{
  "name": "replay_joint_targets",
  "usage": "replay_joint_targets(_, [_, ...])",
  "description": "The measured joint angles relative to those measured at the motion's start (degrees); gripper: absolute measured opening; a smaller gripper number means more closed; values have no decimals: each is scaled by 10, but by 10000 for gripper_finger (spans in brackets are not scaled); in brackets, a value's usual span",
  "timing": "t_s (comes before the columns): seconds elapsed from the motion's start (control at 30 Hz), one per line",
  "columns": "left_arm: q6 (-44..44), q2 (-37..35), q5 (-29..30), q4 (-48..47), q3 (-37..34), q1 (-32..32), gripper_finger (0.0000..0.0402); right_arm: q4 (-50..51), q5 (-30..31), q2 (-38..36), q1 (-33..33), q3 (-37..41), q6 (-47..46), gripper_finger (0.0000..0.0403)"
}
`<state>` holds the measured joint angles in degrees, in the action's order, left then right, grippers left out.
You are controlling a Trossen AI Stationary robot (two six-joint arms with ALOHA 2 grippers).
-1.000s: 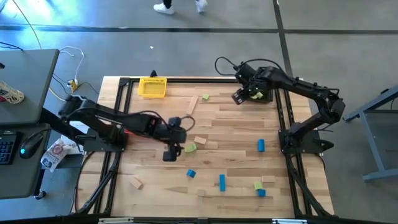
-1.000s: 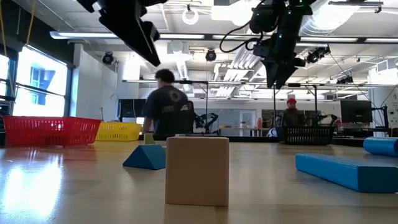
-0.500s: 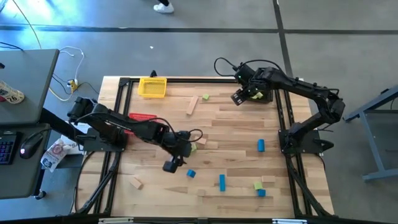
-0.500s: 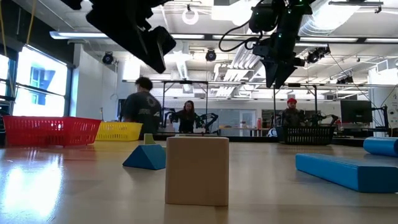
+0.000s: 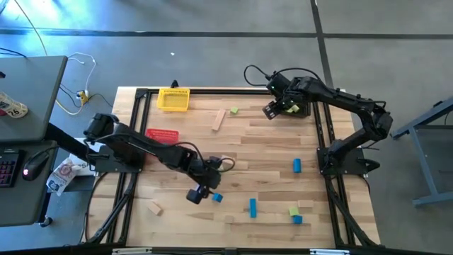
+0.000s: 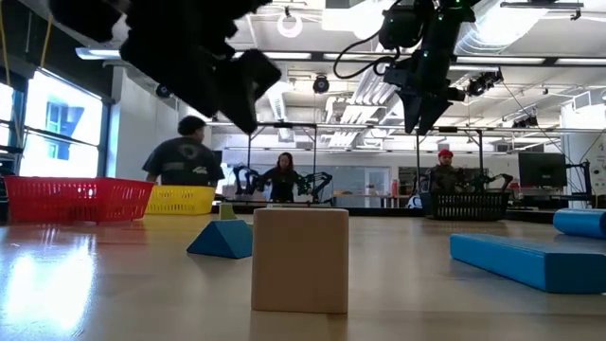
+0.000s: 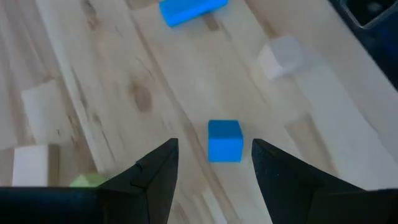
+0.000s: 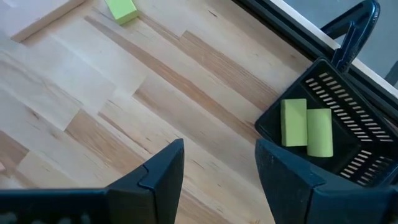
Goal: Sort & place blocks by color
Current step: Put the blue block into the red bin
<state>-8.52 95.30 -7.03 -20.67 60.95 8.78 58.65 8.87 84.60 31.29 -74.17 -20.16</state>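
- high view: left gripper [image 5: 197, 194] hangs just beside a small blue block [image 5: 217, 197]; right gripper [image 5: 271, 110] waits near the black basket [image 5: 300, 108].
- left wrist view: fingers [image 7: 155, 171] spread, empty, the blue wedge [image 7: 224, 140] centred ahead; i'd drop straight down.
- right wrist view: jaws apart, empty; two green blocks [image 8: 306, 126] in the basket.
- low view: plank table [image 6: 142, 294], people beyond.

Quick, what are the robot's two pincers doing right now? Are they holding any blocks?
Left pincer: open, holding nothing, lined up over a small blue block.
Right pincer: open, holding nothing, near the black basket with two green blocks inside.
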Motion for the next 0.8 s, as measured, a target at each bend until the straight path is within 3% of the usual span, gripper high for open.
replay_joint_targets(0.8, [9, 98, -14, 58, 0, 15, 188, -6, 4, 0, -10, 0, -9, 184])
